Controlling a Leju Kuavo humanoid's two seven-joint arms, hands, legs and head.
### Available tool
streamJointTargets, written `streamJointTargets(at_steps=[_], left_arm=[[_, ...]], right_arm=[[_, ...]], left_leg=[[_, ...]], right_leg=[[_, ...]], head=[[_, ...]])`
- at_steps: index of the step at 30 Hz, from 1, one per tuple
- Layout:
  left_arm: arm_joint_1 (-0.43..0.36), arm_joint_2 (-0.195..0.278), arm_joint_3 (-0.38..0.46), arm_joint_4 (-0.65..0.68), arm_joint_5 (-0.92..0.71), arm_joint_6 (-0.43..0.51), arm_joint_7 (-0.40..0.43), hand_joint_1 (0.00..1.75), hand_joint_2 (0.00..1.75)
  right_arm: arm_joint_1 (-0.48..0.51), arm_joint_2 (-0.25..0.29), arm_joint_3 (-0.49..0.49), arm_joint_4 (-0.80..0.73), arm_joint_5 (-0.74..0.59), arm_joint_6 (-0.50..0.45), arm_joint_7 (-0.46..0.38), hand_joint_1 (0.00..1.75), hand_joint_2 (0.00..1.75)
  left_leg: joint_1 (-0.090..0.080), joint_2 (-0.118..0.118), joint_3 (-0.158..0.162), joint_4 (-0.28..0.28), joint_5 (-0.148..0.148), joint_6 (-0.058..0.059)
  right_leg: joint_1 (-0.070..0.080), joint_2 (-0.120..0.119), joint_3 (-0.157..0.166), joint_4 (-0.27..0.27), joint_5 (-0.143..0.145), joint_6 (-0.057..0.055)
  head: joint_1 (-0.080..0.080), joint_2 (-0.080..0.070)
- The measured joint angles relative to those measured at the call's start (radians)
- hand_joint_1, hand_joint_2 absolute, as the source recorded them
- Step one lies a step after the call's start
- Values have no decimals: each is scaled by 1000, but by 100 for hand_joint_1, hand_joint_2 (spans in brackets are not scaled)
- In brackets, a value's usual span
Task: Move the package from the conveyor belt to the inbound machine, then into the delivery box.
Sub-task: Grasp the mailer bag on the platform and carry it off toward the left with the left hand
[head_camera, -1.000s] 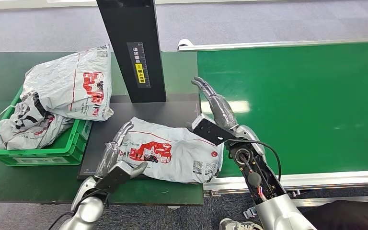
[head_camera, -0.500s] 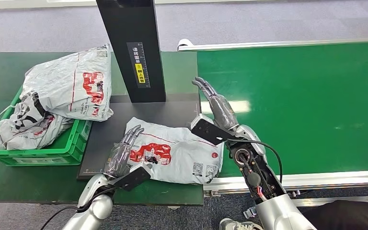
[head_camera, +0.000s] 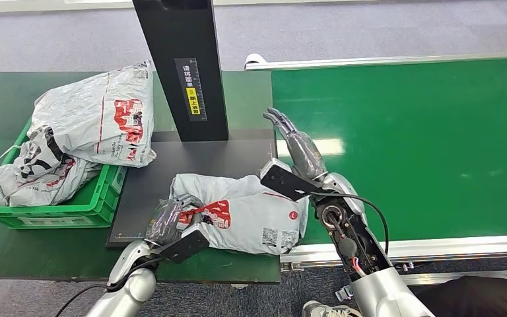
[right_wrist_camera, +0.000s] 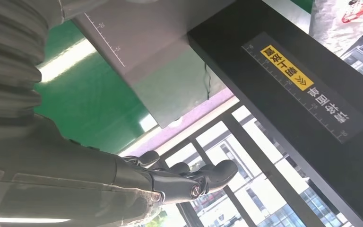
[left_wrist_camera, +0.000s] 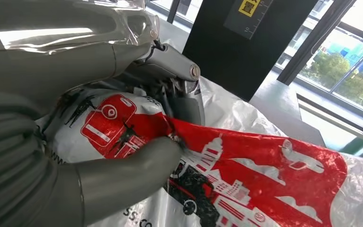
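Inspection found the grey plastic mailer package with red print (head_camera: 241, 211) lying on the black flat platform of the inbound machine (head_camera: 191, 162). Our left hand (head_camera: 170, 218) gripped its near end, thumb and fingers bunching the film. Our right hand (head_camera: 297, 142) stood beside the far end, fingers extended and holding nothing. We noted the green slatted plastic crate (head_camera: 72, 208) with grey bags well apart.

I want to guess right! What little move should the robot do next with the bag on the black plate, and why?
Probably lift it a little. The left hand grips the package at its bunched end on the black plate, and the green box sits to its left. The right hand holds nothing.
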Motion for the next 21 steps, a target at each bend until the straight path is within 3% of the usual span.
streamJointTargets(at_steps=[3, 21], left_arm=[[-2, 0, 0, 4, -1, -3, 0, 166, 175], [-3, -2, 0, 11, 2, -5, -13, 166, 175]], right_arm=[[0, 3, 0, 6, 6, 0, 4, 0, 175], [0, 5, -1, 16, 15, 0, 4, 0, 175]], left_leg=[[0, 0, 0, 0, 0, 0], [0, 0, 0, 0, 0, 0]], right_leg=[[0, 0, 0, 0, 0, 0], [0, 0, 0, 0, 0, 0]], head=[[0, 0], [0, 0]])
